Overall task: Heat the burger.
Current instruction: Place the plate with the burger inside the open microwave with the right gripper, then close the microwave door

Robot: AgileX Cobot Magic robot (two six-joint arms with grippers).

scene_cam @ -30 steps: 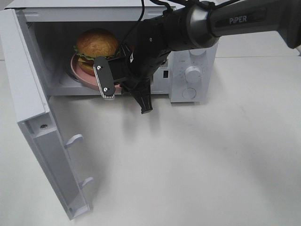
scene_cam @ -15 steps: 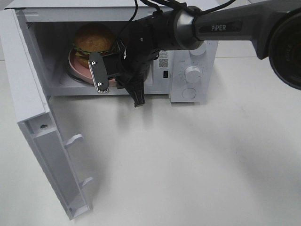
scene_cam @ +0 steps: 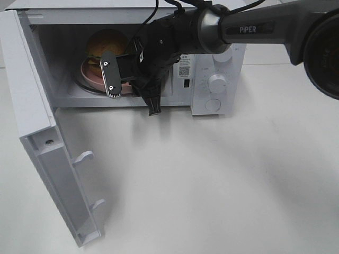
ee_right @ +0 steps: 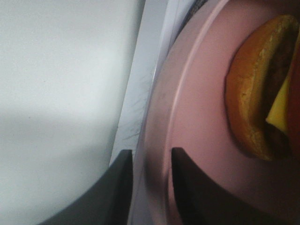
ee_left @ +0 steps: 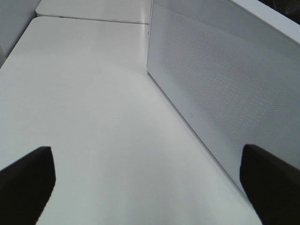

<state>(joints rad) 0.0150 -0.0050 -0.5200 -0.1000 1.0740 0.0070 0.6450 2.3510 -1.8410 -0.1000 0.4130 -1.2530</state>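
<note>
Inside the microwave (scene_cam: 212, 103) the burger (scene_cam: 103, 42) sits on its pink plate (scene_cam: 83, 79), but the door (scene_cam: 53, 174) is not shut yet. The right claw (ee_right: 150, 157) is around the plate's rim, tight or loose I cannot tell; the left claw (ee_left: 146, 154) is open.

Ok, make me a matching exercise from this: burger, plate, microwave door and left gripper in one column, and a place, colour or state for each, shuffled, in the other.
Column one:
1. burger
2. plate
3. door
4. left gripper

Column two:
A. pink
B. swung wide open
C. fingers far apart, holding nothing
D. inside the microwave, on the plate

Pairs: 1-D, 2-A, 3-B, 4-C.
</note>
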